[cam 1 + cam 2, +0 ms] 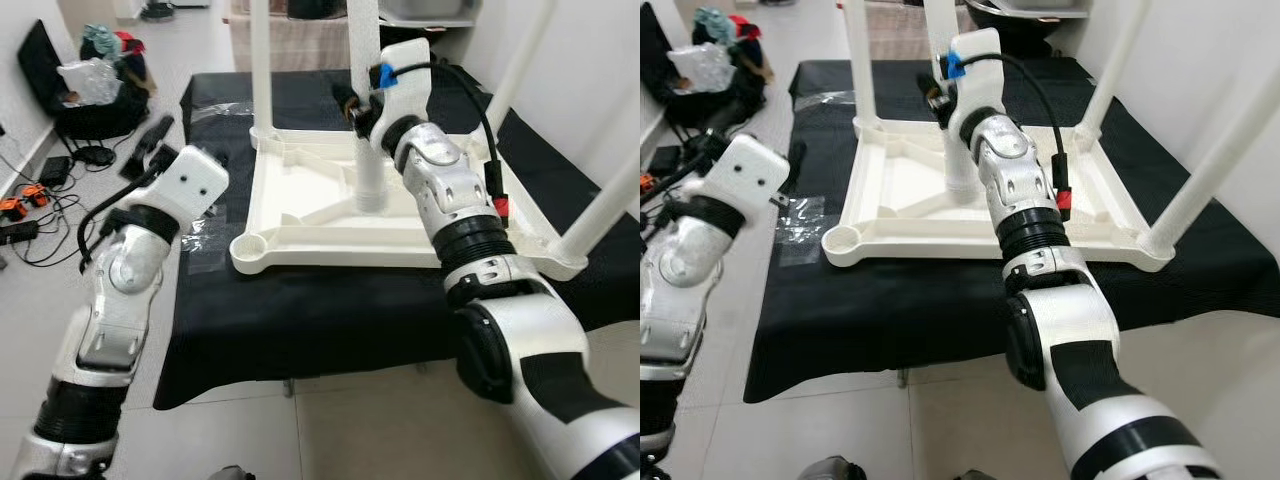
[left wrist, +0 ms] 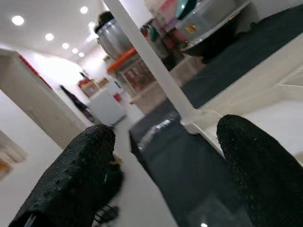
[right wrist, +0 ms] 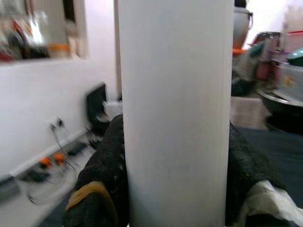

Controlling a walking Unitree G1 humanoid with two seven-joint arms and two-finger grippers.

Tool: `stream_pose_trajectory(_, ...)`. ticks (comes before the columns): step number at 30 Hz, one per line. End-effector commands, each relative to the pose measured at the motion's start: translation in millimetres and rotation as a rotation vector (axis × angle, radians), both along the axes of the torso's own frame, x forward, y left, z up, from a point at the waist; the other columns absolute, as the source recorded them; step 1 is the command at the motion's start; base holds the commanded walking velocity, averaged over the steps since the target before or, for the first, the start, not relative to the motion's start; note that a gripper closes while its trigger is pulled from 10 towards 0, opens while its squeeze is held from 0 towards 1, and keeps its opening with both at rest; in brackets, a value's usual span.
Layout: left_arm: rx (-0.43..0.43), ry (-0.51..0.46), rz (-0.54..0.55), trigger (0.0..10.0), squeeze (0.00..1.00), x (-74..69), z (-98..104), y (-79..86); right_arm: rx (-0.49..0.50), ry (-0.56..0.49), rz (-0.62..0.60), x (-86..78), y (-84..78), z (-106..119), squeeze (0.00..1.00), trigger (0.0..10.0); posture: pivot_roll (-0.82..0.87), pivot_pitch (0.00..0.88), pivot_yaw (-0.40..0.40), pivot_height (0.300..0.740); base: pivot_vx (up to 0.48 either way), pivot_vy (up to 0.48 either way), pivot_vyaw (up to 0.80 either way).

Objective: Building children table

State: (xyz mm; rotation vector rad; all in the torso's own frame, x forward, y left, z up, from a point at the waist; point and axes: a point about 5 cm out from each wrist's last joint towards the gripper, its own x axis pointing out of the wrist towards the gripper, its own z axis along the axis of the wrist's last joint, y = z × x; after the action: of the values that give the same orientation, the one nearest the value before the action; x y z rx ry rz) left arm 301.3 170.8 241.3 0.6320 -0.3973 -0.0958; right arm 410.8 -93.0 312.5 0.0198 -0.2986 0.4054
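Black cloth (image 1: 330, 320) covers our worktable; on it the tabletop (image 1: 300, 235) lies upside down, near corner socket (image 1: 250, 246) empty. Our right gripper (image 1: 358, 103) is clamped on a leg (image 1: 368, 150) held above the middle. Left wrist view: our left gripper (image 2: 165, 175) hangs wide apart beside the top. Right wrist view: fingers (image 3: 106, 165) hug the leg; we should keep it plumb while seating it.

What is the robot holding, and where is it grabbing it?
The right gripper is shut around the white table leg held above the upturned tabletop's middle, gripping its shaft above the base. The left gripper is open, holding nothing.
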Motion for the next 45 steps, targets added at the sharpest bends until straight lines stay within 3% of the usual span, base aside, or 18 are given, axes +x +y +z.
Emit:
stream_pose_trajectory(1,-0.077,0.067,-0.061,10.0,0.00,-4.1,-7.9,-4.1,0.100,-0.013,0.020,-3.7,-3.5,8.2,0.00,0.0,0.06,0.009,-0.071,0.740,0.000,0.000,0.00)
stream_pose_trajectory(6,-0.170,0.166,-0.125,10.0,0.00,-7.6,-21.5,-9.3,0.193,-0.034,0.055,-11.6,1.6,14.6,0.00,0.0,0.06,0.010,-0.072,0.740,0.000,0.000,0.00)
stream_pose_trajectory(7,-0.241,0.251,-0.193,10.0,0.00,-8.9,-29.5,-15.8,0.227,-0.045,0.089,-18.0,7.5,14.6,0.00,0.0,0.06,0.009,-0.071,0.740,0.000,0.000,0.00)
stream_pose_trajectory(12,-0.241,0.251,-0.193,10.0,0.00,-8.9,-29.5,-15.8,0.227,-0.045,0.089,-18.0,7.5,14.6,0.00,0.0,0.06,0.009,-0.071,0.740,0.000,0.000,0.00)
stream_pose_trajectory(13,-0.299,0.306,-0.263,10.0,0.00,-10.9,-34.1,-23.3,0.255,-0.047,0.125,-24.1,13.1,12.6,0.00,0.0,0.06,0.009,-0.071,0.740,0.000,0.000,0.00)
stream_pose_trajectory(14,-0.299,0.306,-0.263,10.0,0.00,-10.9,-34.1,-23.3,0.255,-0.047,0.125,-24.1,13.1,12.6,0.00,0.0,0.06,0.009,-0.071,0.740,0.000,0.000,0.00)
stream_pose_trajectory(15,-0.324,0.342,-0.327,10.0,0.00,-11.8,-38.2,-33.1,0.254,-0.047,0.175,-33.5,25.0,6.8,0.00,0.0,0.05,0.010,-0.068,0.740,0.000,0.000,0.00)
stream_pose_trajectory(17,-0.334,0.357,-0.366,10.0,0.00,-11.9,-39.7,-39.8,0.258,-0.037,0.221,-42.5,34.1,0.4,0.00,0.0,0.05,0.012,-0.070,0.740,0.000,0.000,0.00)
stream_pose_trajectory(19,-0.334,0.357,-0.366,10.0,0.00,-11.9,-39.7,-39.8,0.258,-0.037,0.221,-42.5,34.1,0.4,0.00,0.0,0.05,0.012,-0.070,0.740,0.000,0.000,0.00)
stream_pose_trajectory(28,-0.319,0.398,-0.446,10.0,0.00,-11.8,-41.8,-56.7,0.312,-0.001,0.399,-77.4,51.6,-16.9,0.00,0.0,0.04,0.020,-0.063,0.740,0.000,0.000,0.00)
stream_pose_trajectory(44,-0.310,0.479,-0.517,10.0,0.00,-15.0,-49.7,-62.5,0.274,0.015,0.506,-95.8,52.1,-22.7,0.00,0.0,0.04,0.018,-0.063,0.740,0.000,0.000,0.00)
stream_pose_trajectory(45,-0.314,0.473,-0.514,5.3,0.00,-14.4,-49.8,-62.2,0.275,0.013,0.509,-97.7,52.1,-21.4,0.00,0.0,0.04,0.019,-0.060,0.740,0.000,0.000,0.00)
